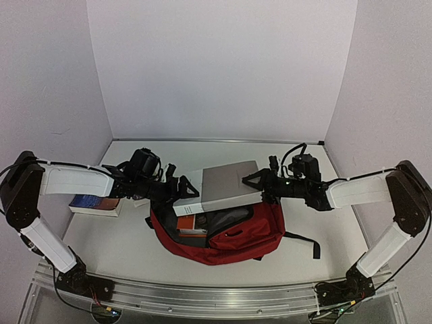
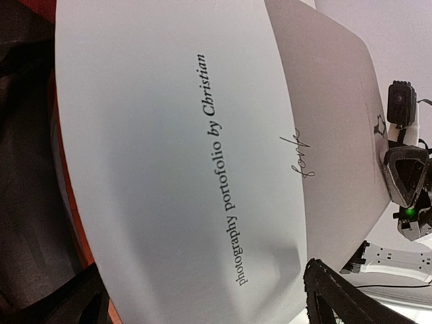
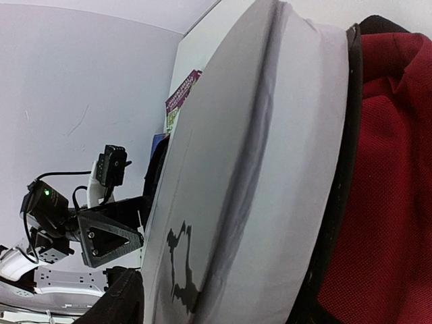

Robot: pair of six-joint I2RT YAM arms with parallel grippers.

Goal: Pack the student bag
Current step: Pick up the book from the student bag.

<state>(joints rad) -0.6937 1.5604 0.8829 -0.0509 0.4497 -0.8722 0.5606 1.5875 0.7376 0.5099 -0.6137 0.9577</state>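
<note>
The book (image 1: 226, 181) bridges the two grippers, its long axis running from one to the other. The left gripper (image 1: 182, 187) stands wide open astride its end. The right gripper (image 1: 255, 179) has a finger either side of the far end, but I cannot tell whether it pinches. The student bag (image 1: 243, 236) lies just below both, mouth open, slightly nearer the right one, so the book likely goes straight down

The white book (image 2: 175, 169) — its cover reads "photography portofolio by Christian".
</note>
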